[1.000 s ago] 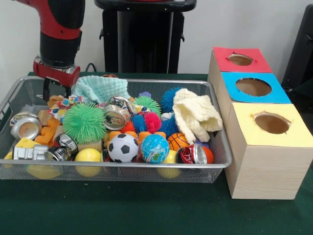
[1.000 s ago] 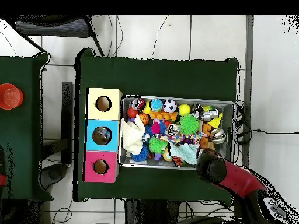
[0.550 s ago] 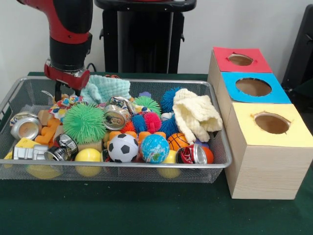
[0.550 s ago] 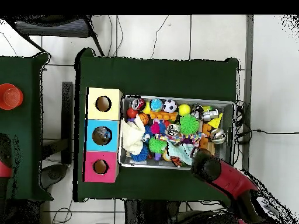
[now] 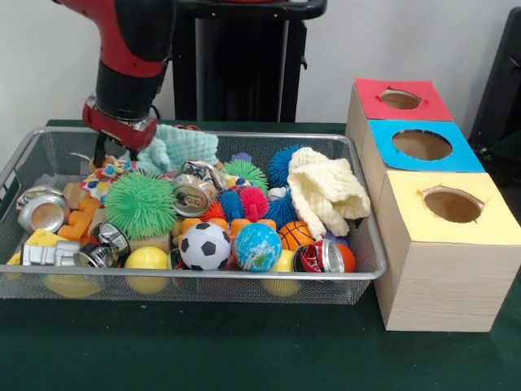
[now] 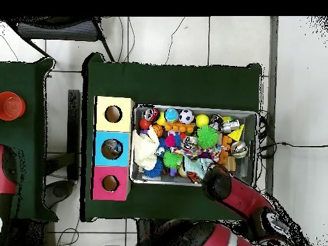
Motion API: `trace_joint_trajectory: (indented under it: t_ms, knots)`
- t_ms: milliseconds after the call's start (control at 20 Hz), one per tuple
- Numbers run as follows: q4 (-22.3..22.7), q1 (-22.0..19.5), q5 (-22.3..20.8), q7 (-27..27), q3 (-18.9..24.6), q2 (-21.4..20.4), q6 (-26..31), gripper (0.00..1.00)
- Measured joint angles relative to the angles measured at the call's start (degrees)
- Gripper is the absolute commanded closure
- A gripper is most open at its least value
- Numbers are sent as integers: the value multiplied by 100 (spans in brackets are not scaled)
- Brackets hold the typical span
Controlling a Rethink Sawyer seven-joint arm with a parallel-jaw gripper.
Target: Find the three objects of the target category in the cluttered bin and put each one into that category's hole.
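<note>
**Gripper low at the back of the wire bin**

Gripper (image 5: 114,155) hangs over the far left part of the wire bin (image 5: 244,287), just beside the mint green knitted cloth (image 5: 175,145). Its fingers are wide apart; dark tips reach down near a colourful patterned toy (image 5: 106,173).

Inside the bin lies a heap of things. Crushed cans lie at the left wall (image 5: 42,210), in the middle (image 5: 194,194) and at the front right (image 5: 321,257). A green spiky ball (image 5: 140,204) lies left of the middle, and a soccer ball (image 5: 204,245), a globe ball (image 5: 257,246) and a yellow ball (image 5: 146,259) lie along the front wall. A cream knitted cloth (image 5: 326,191) is draped at the right end.

Beside the bin's right wall stand three wooden boxes, each with a round hole on top: yellow (image 5: 452,204), blue (image 5: 422,145) and red (image 5: 400,99).
</note>
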Motion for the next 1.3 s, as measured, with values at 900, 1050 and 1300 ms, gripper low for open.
trace_joint_trajectory:
  t_ms: [900,1050,1300]
  knots:
    - [2,482,138,0,-696,-137,183,0]
    - [2,392,187,0,-694,-133,174,0]
    - [58,50,394,4,-596,-97,137,0]
